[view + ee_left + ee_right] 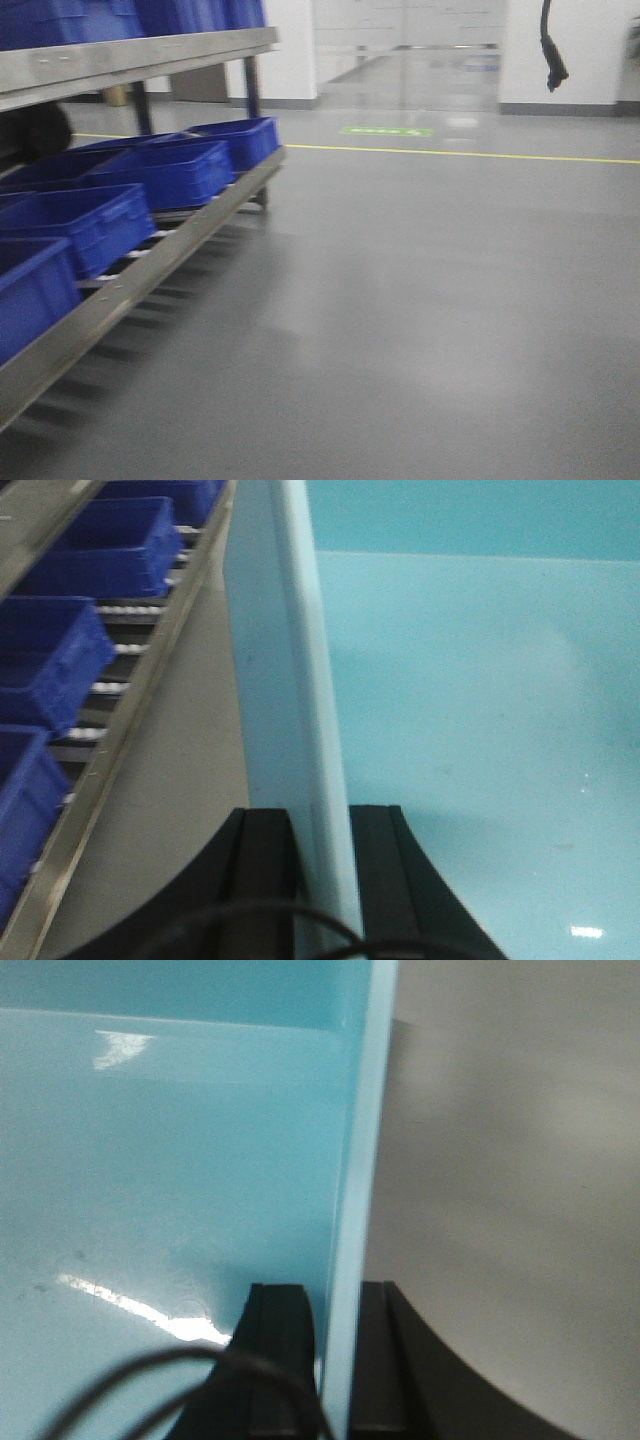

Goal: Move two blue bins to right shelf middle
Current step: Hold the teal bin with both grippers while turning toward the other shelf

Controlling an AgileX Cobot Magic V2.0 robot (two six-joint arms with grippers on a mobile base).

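Exterior front-facing view just gives you the grey metal roller shelf [150, 280] on the left, loaded with dark blue plastic bins [170, 172], plus shiny grey floor [430, 320]. Only the wrist cams show the pale turquoise plastic bin [480, 680], carried between both arms. The left fingers [265, 870] are pinched tight on its left wall, one inside and one outside. The right fingers [283, 1350] clamp the right wall the same way. The left wrist cam also catches the shelf bins just alongside.
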